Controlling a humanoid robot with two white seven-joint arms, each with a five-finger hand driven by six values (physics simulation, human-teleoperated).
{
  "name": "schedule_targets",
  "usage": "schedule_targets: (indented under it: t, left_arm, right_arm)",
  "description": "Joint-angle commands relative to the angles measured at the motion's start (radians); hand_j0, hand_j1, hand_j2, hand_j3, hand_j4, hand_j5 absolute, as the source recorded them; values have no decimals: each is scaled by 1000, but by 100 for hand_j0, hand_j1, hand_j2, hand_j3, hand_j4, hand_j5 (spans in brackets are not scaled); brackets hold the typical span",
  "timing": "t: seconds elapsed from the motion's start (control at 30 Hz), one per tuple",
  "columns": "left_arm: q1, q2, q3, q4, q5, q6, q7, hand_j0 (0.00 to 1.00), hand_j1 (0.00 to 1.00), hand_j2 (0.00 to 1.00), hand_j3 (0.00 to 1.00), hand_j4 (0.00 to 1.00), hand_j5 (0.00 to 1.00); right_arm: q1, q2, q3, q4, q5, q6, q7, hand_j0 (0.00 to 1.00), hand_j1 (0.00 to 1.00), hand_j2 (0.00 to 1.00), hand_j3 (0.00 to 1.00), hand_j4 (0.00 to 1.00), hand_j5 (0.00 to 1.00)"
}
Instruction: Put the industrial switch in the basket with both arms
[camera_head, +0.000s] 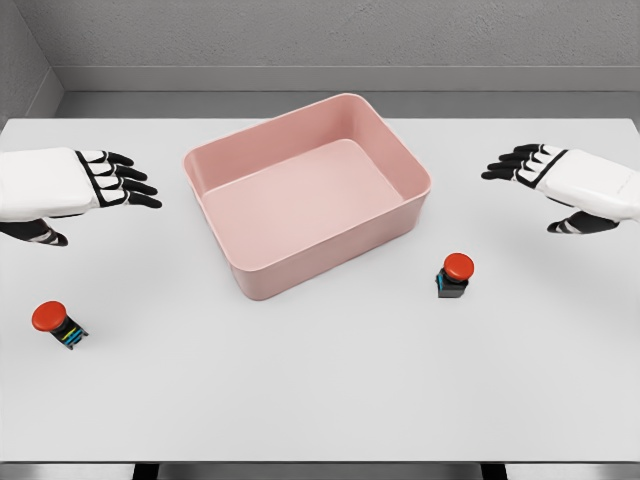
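A pink rectangular basket (412, 212) sits in the middle of the white table, turned at an angle, with nothing inside. One industrial switch (454, 274) with a red mushroom button stands upright to the basket's right front. A second red-button switch (58, 322) lies tilted near the table's left front. My left hand (125, 181) hovers left of the basket, fingers spread and holding nothing, well above and behind the left switch. My right hand (520, 165) hovers at the right, fingers extended and holding nothing, behind and to the right of the upright switch.
The white table (320, 400) reaches to a grey wall at the back. Its front edge runs along the bottom of the view.
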Motion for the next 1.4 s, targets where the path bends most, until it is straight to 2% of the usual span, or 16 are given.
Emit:
schedule_targets:
  t: [0.0,0.1,0.27,0.4,0.47,0.57,0.63,0.67,0.83,0.9,1.03,1.37]
  left_arm:
    - [0,2,1,2,6,2,0,100,100,100,100,100,100]
    - [-3,8,1,-1,6,2,2,100,100,100,100,100,100]
    - [-6,114,-2,-3,41,2,-5,100,100,100,100,100,100]
    - [-6,176,-64,-4,40,2,-8,100,100,100,100,100,100]
    - [-6,177,-117,-4,35,2,-8,100,100,100,100,100,100]
    - [-6,180,-179,-3,29,2,-9,100,100,100,100,100,100]
    - [-5,179,-188,-1,-9,2,-9,100,100,100,100,100,100]
    - [-5,180,-214,-1,-14,2,-9,100,100,100,100,100,100]
    - [2,173,-235,3,-36,2,-8,100,100,100,100,100,100]
    - [5,163,-240,3,-40,2,-9,100,100,100,100,100,100]
    - [6,148,-260,5,-88,2,-6,100,100,100,100,100,100]
    - [15,110,-263,28,-126,2,-3,100,100,100,100,100,100]
  right_arm:
    - [0,0,0,2,-8,0,-1,100,100,100,100,100,100]
    - [2,20,3,-3,-5,0,-1,100,100,100,100,100,100]
    - [26,32,12,-45,1,0,0,100,100,100,100,100,100]
    - [25,35,44,-55,1,0,8,100,100,100,100,100,100]
    - [31,49,48,-61,1,0,55,100,100,100,100,100,100]
    - [32,63,67,-61,4,0,82,100,100,100,100,100,100]
    - [32,63,69,-61,4,0,83,100,100,100,100,100,100]
    - [32,63,69,-67,4,0,83,100,100,100,100,100,100]
    - [32,64,84,-98,4,0,83,100,100,100,100,100,100]
    - [31,86,84,-101,4,0,85,100,100,100,100,100,100]
    - [31,86,84,-114,4,0,85,100,100,100,100,100,100]
    - [44,81,86,-156,14,0,85,100,100,100,100,100,100]
